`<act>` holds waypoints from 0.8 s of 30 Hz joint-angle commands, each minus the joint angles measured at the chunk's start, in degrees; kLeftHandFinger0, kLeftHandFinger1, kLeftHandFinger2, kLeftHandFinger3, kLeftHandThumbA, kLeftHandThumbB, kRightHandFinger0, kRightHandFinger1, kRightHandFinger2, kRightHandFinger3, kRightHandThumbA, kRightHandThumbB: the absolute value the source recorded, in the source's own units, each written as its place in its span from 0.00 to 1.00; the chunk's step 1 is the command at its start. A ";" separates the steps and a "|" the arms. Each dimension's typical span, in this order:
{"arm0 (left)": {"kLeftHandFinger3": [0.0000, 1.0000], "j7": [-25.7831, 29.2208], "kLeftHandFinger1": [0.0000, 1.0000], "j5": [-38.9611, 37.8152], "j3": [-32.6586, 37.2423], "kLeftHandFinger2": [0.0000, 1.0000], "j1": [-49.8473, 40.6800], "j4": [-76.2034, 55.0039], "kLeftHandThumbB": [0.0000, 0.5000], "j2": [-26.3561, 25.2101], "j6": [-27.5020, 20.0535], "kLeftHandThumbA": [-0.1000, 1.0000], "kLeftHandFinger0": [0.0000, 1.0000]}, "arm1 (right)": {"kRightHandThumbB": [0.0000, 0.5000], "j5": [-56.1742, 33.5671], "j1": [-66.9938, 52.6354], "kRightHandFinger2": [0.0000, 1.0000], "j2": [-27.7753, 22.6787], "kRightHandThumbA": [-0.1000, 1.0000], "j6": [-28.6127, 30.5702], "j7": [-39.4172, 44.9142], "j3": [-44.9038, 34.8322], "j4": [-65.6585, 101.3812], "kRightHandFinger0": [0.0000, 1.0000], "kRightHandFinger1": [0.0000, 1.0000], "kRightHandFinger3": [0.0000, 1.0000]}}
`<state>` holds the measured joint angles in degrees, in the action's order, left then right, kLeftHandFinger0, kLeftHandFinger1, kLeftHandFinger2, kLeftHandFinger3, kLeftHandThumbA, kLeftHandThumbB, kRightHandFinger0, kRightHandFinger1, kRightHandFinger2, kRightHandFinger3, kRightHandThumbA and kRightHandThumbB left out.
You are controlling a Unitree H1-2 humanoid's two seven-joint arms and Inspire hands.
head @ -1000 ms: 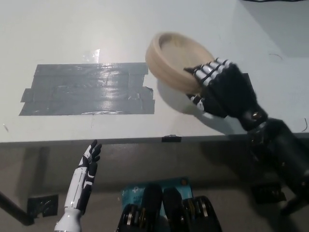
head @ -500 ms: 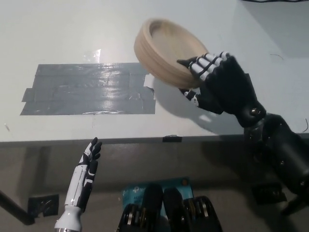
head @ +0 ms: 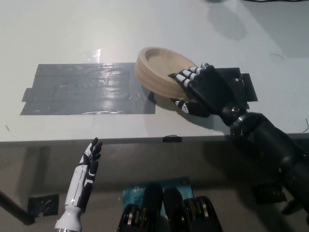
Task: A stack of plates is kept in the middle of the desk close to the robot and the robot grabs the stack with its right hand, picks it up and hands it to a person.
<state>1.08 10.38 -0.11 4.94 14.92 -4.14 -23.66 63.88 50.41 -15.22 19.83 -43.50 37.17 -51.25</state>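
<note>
Plates (head: 161, 67) (tilted) in right hand (head: 205, 89)

The stack of plates (head: 161, 70) looks like pale, matt wood with a smooth finish. The desk (head: 72, 34) has a smooth off-white top with a dull sheen. Grey tape (head: 87, 89) near its front edge is glossy and wrinkled. The right hand (head: 203, 89) looks like matt black plastic, the left hand (head: 84, 176) glossy white plastic.

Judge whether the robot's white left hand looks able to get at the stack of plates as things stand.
Probably not easily. The left hand is held in front of the desk edge, fingers apart, well away from the stack of plates. The black right hand already grips the stack's near rim, though its left side stays free.
</note>
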 commanded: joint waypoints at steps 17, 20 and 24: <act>1.00 0.42 1.00 -0.29 0.36 1.00 -0.67 -1.48 0.56 -0.27 -1.04 1.00 1.00 | 0.54 -0.21 11.51 0.19 1.10 0.00 -0.63 -9.20 -0.29 -4.90 0.00 0.00 0.06; 1.00 0.47 1.00 -0.16 0.47 1.00 -0.71 -1.22 0.55 -0.25 -1.47 1.00 1.00 | 0.51 -0.54 12.23 0.21 1.27 0.00 -0.61 -7.93 -0.01 -6.45 0.00 0.00 0.09; 1.00 0.40 1.00 -0.14 0.55 1.00 -0.79 -1.15 0.54 -0.30 -1.62 1.00 1.00 | 0.58 -0.39 12.77 0.10 1.44 0.00 -0.47 -7.66 0.69 -7.67 0.00 0.00 0.11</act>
<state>1.07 10.36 -0.01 4.24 14.87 -4.11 -23.67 64.07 57.36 -13.93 19.85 -48.14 38.27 -58.75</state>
